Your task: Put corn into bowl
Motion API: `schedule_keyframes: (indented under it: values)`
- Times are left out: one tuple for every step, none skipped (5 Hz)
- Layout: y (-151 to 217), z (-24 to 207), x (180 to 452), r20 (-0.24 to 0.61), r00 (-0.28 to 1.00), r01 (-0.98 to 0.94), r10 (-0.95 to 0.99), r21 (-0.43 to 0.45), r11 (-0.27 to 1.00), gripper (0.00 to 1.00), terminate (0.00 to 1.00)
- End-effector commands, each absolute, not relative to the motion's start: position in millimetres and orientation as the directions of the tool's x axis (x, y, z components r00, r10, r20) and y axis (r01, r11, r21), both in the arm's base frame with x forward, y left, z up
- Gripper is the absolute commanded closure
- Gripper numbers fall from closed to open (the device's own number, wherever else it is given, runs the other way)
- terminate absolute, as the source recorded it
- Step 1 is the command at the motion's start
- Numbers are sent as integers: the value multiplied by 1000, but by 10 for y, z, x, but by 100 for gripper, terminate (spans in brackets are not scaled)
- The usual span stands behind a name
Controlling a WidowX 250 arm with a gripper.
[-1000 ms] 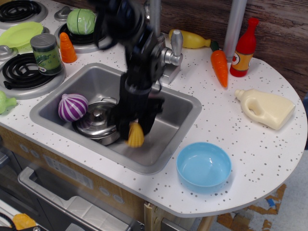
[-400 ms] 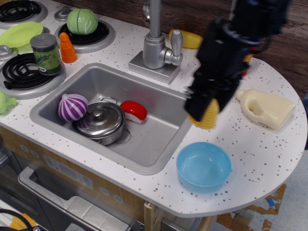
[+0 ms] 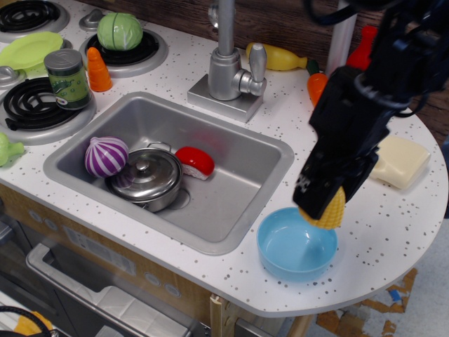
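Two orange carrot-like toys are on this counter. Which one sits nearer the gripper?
The carrot beside the red bottle, partly hidden behind the arm. The other, an orange cone, stands far off by the stove burners. The gripper holds the corn over the bowl.

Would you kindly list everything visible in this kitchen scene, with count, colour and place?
corn: 1, yellow, held in the gripper above the bowl's far rim
bowl: 1, light blue, counter right of the sink
sink: 1, steel, centre
lidded pot: 1, steel, in the sink
onion: 1, purple striped, in the sink beside the pot
red toy: 1, red, in the sink right of the pot
faucet: 1, steel, behind the sink
can: 1, green label, on the left burner
cabbage: 1, green, on the back burner
jug: 1, cream, right counter
gripper: 1, black, shut on the corn
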State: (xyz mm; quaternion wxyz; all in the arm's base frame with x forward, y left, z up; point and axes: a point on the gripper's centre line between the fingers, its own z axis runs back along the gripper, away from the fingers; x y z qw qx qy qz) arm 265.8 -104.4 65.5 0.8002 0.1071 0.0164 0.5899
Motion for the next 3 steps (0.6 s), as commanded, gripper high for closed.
schedule_keyframes:
  values:
    - [-921,796,2700,86,304,-951,949,84,297,0,0]
    - [-921,796,2700,86,304,-951,949,84,297,0,0]
    - [-921,796,2700,86,304,-951,949,84,297,0,100]
